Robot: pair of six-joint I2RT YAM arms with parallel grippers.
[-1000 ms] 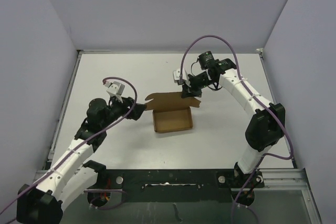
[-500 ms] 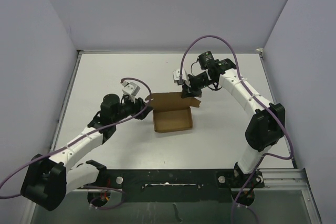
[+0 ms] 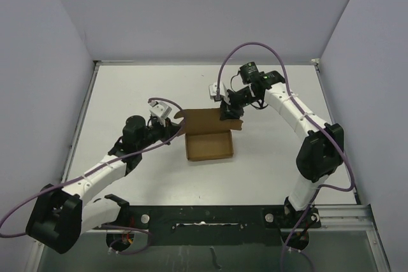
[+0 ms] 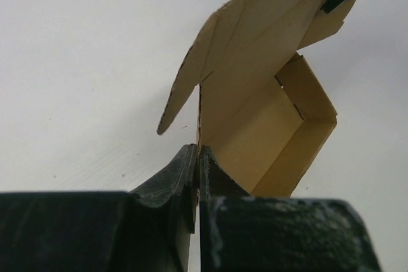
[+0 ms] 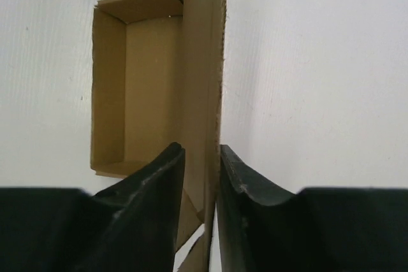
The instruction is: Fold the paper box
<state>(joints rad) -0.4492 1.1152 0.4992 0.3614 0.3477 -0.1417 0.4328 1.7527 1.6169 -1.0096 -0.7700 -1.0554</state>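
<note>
My left gripper (image 4: pixel 197 179) pinches the rim of the open brown cardboard paper box (image 3: pixel 209 146); my right gripper (image 5: pixel 199 176) is opening around its raised lid flap (image 5: pixel 203 62).

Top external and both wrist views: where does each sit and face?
Top external: above and behind, looking down at the table; both arms show, left gripper and right gripper on the paper box.
Left wrist: on the left arm, facing along its fingers, pinched on the box's edge.
Right wrist: faces along its fingers, parted around the lid flap.
All share the box.

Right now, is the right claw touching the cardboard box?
Touching. The right wrist view shows the right claw opening, with a flap of the box between its fingers.
</note>
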